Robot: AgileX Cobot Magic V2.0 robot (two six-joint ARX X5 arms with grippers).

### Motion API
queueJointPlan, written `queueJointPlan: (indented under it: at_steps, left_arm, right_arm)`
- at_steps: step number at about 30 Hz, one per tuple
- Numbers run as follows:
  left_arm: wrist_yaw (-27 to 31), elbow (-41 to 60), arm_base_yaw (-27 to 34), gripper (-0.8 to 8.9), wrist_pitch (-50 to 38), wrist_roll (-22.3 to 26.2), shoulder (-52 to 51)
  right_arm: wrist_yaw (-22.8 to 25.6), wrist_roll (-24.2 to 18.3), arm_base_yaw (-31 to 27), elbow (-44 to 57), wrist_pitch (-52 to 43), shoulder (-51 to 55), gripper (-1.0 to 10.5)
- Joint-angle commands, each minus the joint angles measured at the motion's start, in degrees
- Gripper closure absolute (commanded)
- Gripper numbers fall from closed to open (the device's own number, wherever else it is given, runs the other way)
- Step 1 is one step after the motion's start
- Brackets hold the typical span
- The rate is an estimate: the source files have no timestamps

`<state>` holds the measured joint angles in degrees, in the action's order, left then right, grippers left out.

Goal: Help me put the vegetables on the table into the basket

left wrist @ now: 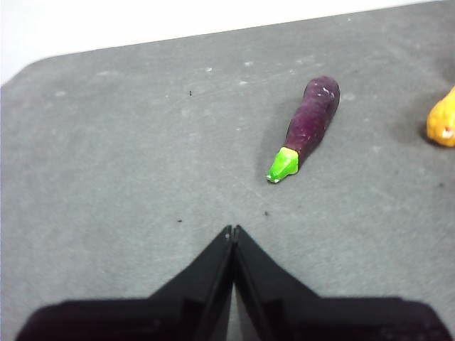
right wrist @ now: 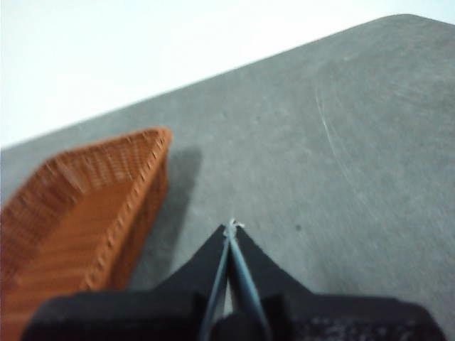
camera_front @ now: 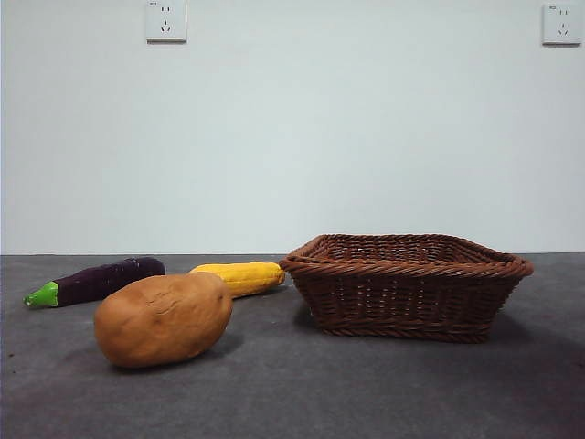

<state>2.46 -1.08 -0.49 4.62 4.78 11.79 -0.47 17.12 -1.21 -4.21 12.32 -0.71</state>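
Note:
The orange-brown potato (camera_front: 163, 318) lies on the dark grey table (camera_front: 274, 393) at the front left. Behind it lie the purple eggplant (camera_front: 96, 281) with its green stem pointing left and the yellow corn cob (camera_front: 239, 276). The brown wicker basket (camera_front: 407, 283) stands to the right and looks empty. My left gripper (left wrist: 232, 231) is shut and empty above the table, a short way from the eggplant (left wrist: 307, 125); an end of the corn (left wrist: 442, 121) shows at the picture's edge. My right gripper (right wrist: 232, 227) is shut and empty beside the basket (right wrist: 85, 206). Neither arm shows in the front view.
A pale wall with two sockets (camera_front: 165, 20) stands behind the table. Bare table surface lies in front of the basket and around both grippers.

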Motion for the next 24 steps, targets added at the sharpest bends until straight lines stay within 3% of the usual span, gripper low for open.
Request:
queueJointPlan:
  at_steps: [1,10,17,24]
  left_arm:
    - [-1.3,-1.3,0.2,8.16,-0.5,-3.4,0.2]
    - [-8.7,-12.6,0.2,8.18,1.0,-9.2,5.4]
    - [-14.5,-25.7,0.1,8.18,9.6,-10.8,14.9]
    - [-27.3,-37.9,0.1,8.17,20.2,-10.8,25.8]
  right_arm:
    - [-0.2,2.8,-0.1,-3.0,1.1,-0.7,9.5]
    - [-1.1,2.8,-0.1,-15.9,7.4,-10.8,9.5]
    - [-6.8,2.6,-0.1,-29.7,14.5,-24.9,9.5]
    - [-13.5,2.2,0.0,-41.8,22.7,-38.6,9.5]
